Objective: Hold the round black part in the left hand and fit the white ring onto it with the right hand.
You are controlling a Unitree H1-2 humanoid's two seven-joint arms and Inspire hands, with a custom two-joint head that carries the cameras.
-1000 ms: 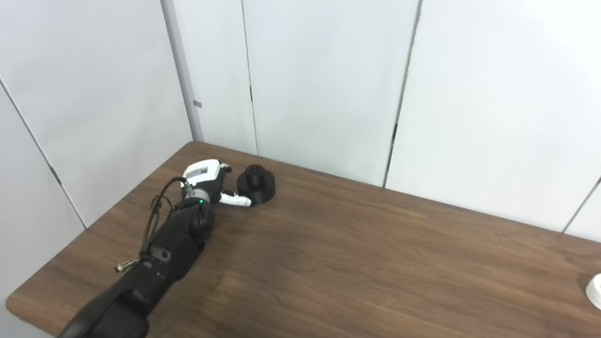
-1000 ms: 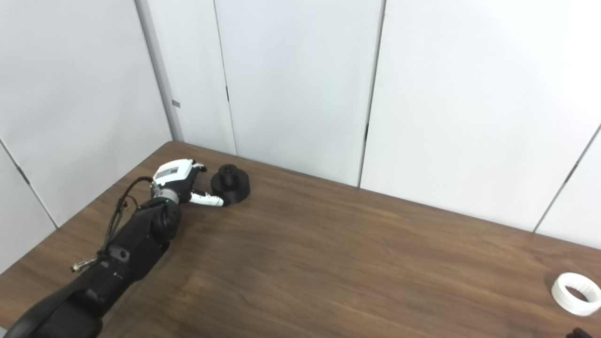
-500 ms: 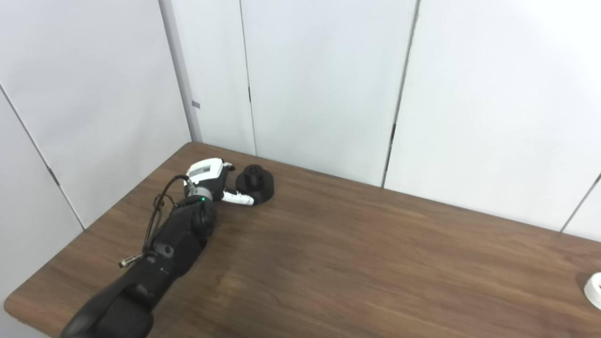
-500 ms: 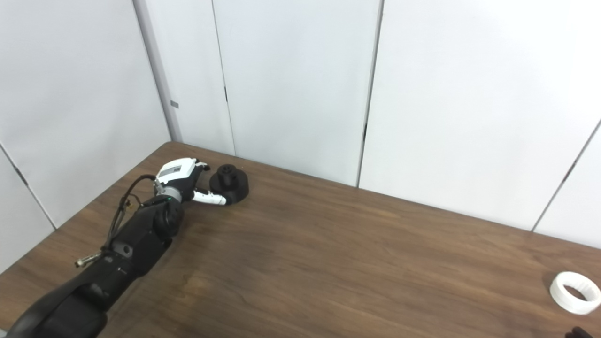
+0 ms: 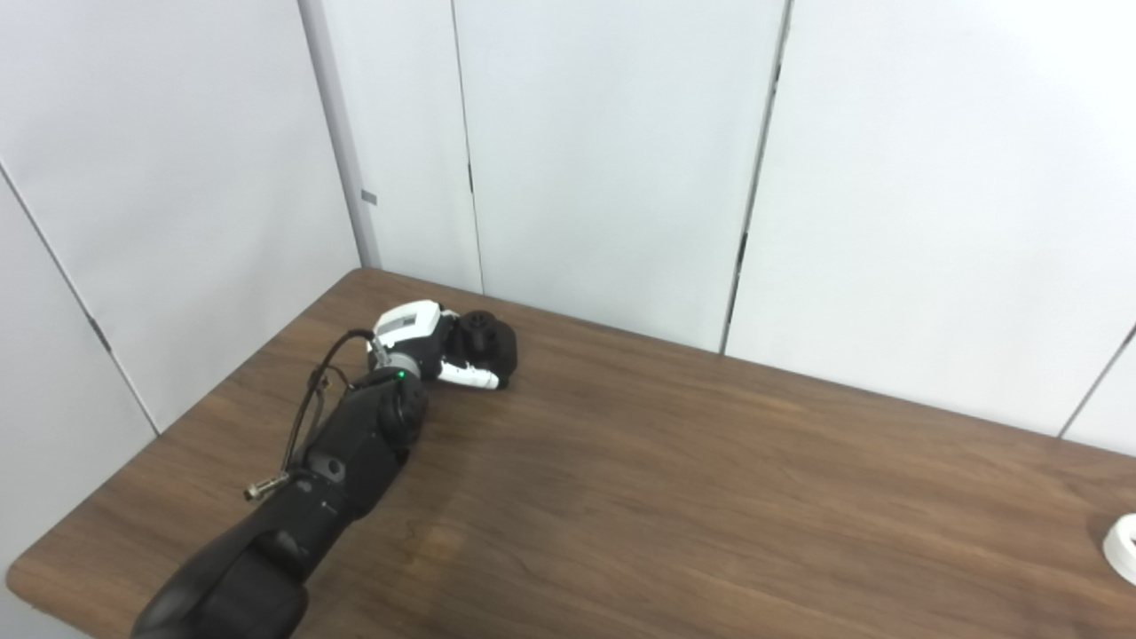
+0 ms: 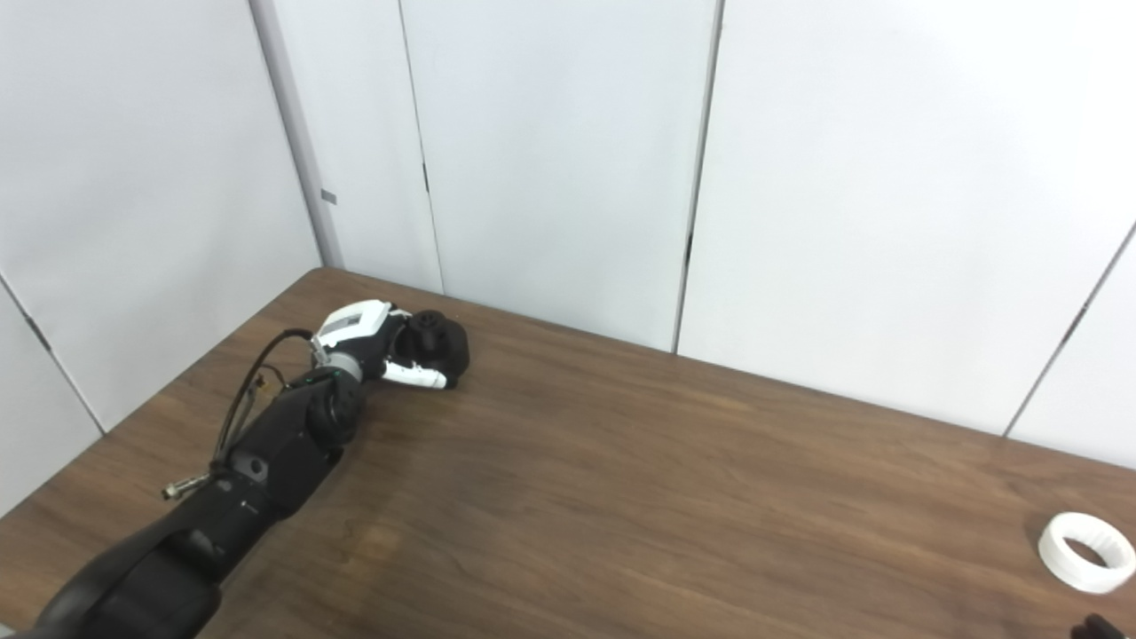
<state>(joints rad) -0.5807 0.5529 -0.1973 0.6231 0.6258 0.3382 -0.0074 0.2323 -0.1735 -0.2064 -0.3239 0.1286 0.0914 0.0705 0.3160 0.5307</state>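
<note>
Left hand grasping black part, step one

Left hand (image 5: pixel 432 348) at table's (image 5: pixel 674 497) far-left corner, fingers wrapped round the black part (image 5: pixel 488 342), apparently gripped; white ring (image 6: pixel 1086 564) far right near table's front edge; right hand barely seen; next: lift part, fetch ring.
</note>
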